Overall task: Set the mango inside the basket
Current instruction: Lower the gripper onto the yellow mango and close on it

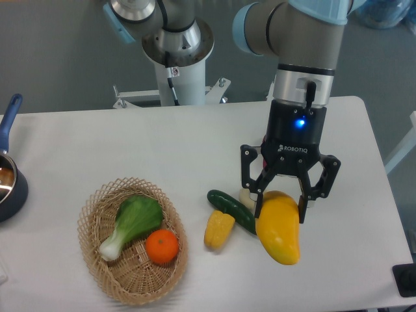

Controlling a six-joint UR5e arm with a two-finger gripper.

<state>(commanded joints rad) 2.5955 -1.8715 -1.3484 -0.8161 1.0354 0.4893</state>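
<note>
The mango (279, 229) is large, glossy and yellow-orange, right of centre near the table's front. My gripper (281, 205) is tilted over its upper end, with a finger on each side of it and closed against it. The mango is lifted off the table. The wicker basket (97, 257) lies at the front left, well away from the gripper. It holds a green bok choy (132, 223) and a round orange (162, 246).
A dark green cucumber (232, 210) and a small ridged yellow vegetable (218, 229) lie just left of the mango. A dark blue pot (9, 185) with a blue handle stands at the left edge. The robot base (177, 58) is at the back.
</note>
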